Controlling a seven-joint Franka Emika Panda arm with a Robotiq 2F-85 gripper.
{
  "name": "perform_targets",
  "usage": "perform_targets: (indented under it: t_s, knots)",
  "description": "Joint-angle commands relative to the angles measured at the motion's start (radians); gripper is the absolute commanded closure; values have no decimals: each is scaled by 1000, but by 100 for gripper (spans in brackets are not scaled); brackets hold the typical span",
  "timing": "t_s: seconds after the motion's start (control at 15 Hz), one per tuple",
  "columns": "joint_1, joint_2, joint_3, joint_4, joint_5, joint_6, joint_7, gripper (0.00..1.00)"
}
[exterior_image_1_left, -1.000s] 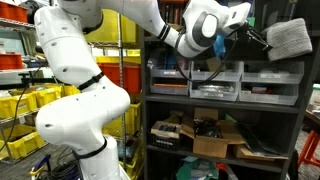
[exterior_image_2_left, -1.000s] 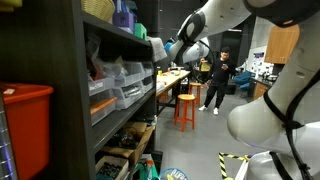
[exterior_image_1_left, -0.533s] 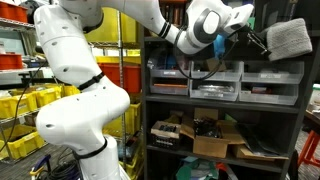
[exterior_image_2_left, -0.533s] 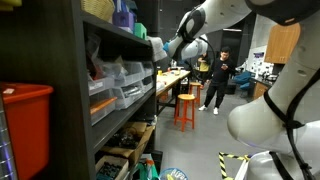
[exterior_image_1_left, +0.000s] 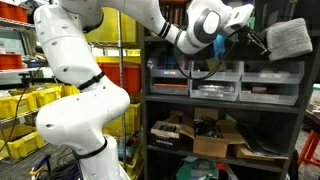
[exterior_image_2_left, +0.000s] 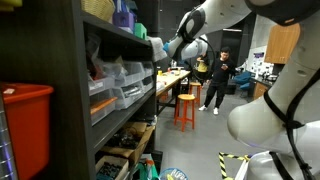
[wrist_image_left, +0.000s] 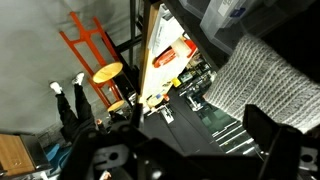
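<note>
A grey knitted cloth (exterior_image_1_left: 288, 38) lies on the top shelf of a dark shelving unit (exterior_image_1_left: 224, 104). My gripper (exterior_image_1_left: 256, 38) hovers just beside the cloth, pointing at it, with a small gap between them. In the wrist view the cloth (wrist_image_left: 262, 76) fills the upper right, just beyond the right finger (wrist_image_left: 276, 140). The gripper (wrist_image_left: 200, 150) is open, with the room beyond the shelf showing between its fingers. In an exterior view the white arm (exterior_image_2_left: 192, 32) reaches in over the top shelf.
Grey drawer bins (exterior_image_1_left: 215, 84) fill the middle shelf, with cardboard boxes (exterior_image_1_left: 212, 143) below. Yellow crates (exterior_image_1_left: 30, 104) stand beside the robot base. A red bin (exterior_image_2_left: 22, 128), an orange stool (exterior_image_2_left: 186, 108) and a standing person (exterior_image_2_left: 218, 80) are also in view.
</note>
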Motion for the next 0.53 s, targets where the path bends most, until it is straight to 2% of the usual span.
perform_targets:
  t_s: [0.0, 0.33, 0.47]
  knots:
    - [-6, 13, -2, 4, -4, 36, -6, 0]
    - [-53, 103, -13, 47, -41, 246, -69, 0]
    - [-43, 164, -36, 80, -71, 281, -111, 0]
